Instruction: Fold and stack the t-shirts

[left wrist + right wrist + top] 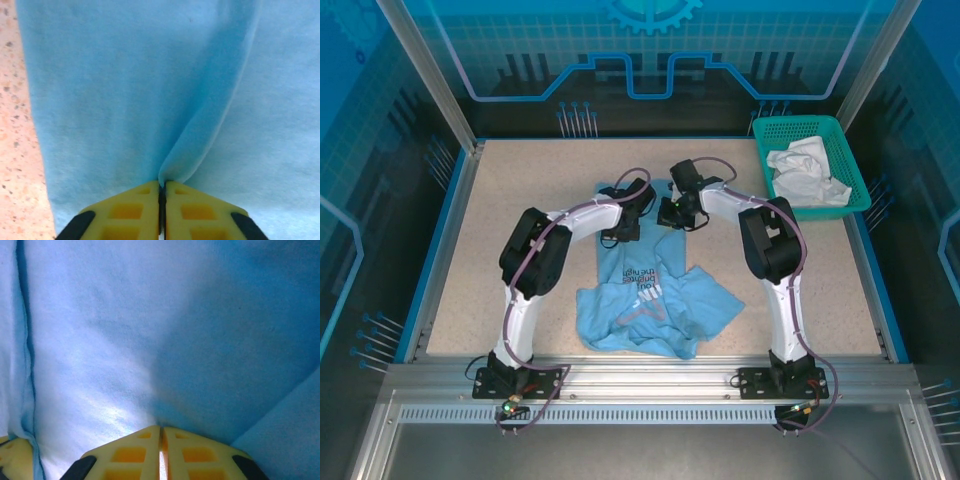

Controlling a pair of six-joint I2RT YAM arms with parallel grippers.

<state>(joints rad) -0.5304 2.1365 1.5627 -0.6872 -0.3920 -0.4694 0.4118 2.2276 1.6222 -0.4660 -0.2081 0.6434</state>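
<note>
A light blue t-shirt [650,300] with a small dark-and-red print lies crumpled at the middle of the table, its far end stretched toward both grippers. My left gripper [623,232] is shut on a raised fold of that blue fabric [150,90], pinched between the yellow fingertips [145,200]. My right gripper [672,214] sits just to the right of it, its yellow fingertips [145,440] shut against the same shirt's cloth [150,330]. A white t-shirt [807,172] lies bunched inside the teal basket [798,123].
The teal mesh basket stands at the table's back right corner. Speckled beige tabletop [15,125] shows beside the shirt's left edge. A blue raised rim [430,270] borders the table, and the arms' bases [520,378] are bolted at the near edge.
</note>
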